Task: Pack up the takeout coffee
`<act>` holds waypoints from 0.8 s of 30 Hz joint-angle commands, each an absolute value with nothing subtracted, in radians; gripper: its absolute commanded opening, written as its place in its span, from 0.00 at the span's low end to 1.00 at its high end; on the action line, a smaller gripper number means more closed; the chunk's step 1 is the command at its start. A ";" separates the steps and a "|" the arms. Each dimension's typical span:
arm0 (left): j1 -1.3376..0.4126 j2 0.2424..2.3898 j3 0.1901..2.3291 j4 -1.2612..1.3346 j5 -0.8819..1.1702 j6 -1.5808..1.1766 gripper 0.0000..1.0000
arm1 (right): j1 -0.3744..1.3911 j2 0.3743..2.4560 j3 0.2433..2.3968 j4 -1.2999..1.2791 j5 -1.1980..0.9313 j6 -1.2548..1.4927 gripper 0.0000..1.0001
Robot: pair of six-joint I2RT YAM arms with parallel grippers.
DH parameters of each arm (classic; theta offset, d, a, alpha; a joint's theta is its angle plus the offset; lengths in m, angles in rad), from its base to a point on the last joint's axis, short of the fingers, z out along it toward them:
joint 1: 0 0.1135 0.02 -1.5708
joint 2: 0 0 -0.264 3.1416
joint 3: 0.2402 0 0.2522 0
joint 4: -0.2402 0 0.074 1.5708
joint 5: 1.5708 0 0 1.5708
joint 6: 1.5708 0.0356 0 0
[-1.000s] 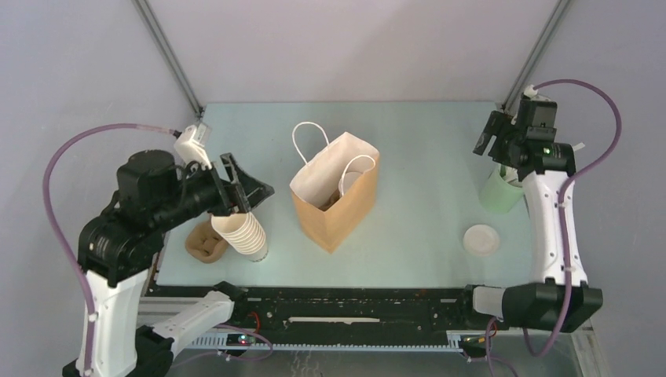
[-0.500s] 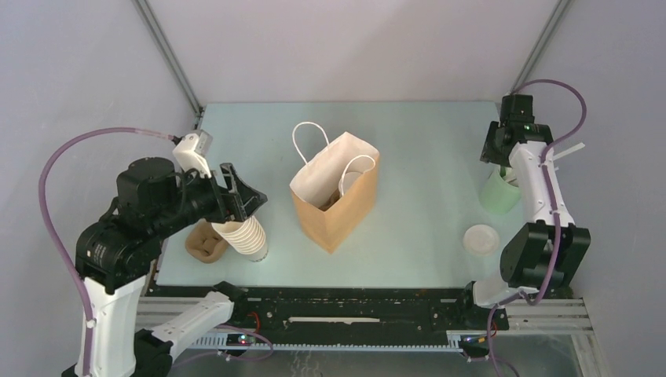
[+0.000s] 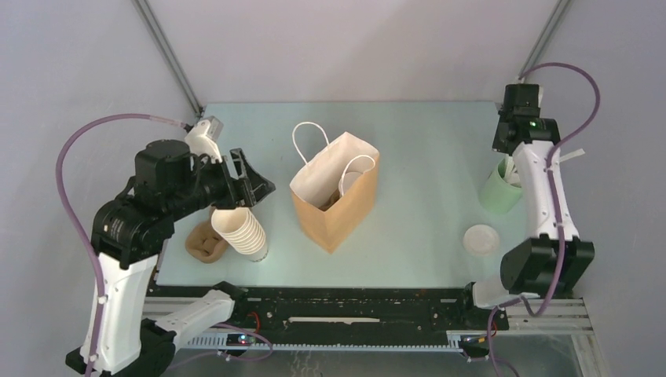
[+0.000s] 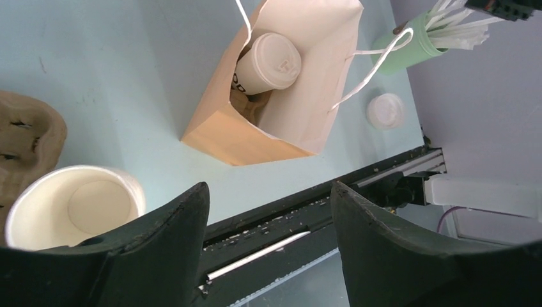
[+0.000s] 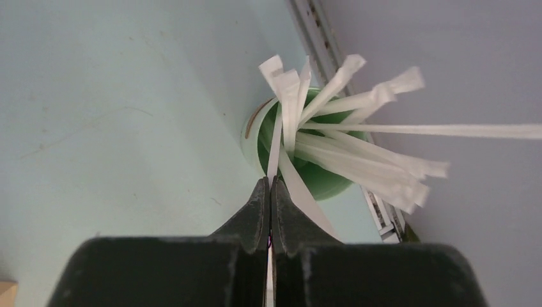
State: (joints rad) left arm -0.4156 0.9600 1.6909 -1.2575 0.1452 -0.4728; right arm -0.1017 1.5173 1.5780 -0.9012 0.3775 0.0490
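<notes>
A pale blue-green table [image 3: 424, 141] fills the middle of the space. Its top is matte and lightly worn, with faint scratches [image 5: 83, 128] and a few dark specks. Plain grey walls with a lilac tint close it in on three sides: a back wall [image 3: 353, 47], a left wall [image 3: 63, 78] and a right wall [image 3: 620, 47]. Two slim metal bars rise at a slant from the table's far corners, a left bar [image 3: 169, 59] and a right bar [image 3: 542, 51]. A black rail [image 3: 353, 302] runs along the table's near edge. The light is soft and even, and shadows on the table are faint.
</notes>
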 commanded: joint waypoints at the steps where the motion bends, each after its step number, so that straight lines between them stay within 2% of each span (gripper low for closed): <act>1: -0.411 1.015 1.751 -1.217 0.205 -0.511 0.74 | -0.075 1.351 1.680 -0.949 0.393 0.068 0.00; 14: -0.410 1.098 1.820 -1.231 0.206 -0.501 0.73 | -0.035 1.139 1.866 -1.019 -0.101 0.177 0.00; 21: -0.410 1.136 1.865 -1.245 0.118 -0.471 0.72 | -0.008 1.144 1.873 -0.898 -0.782 0.387 0.00; 24: -0.410 1.131 1.864 -1.236 0.076 -0.469 0.72 | 0.065 1.201 1.895 -1.017 -0.911 0.358 0.00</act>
State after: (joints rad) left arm -0.4156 1.1324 1.8233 -1.2469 0.1471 -0.4889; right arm -0.0025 1.1313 1.8591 -0.9520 -0.5594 0.3008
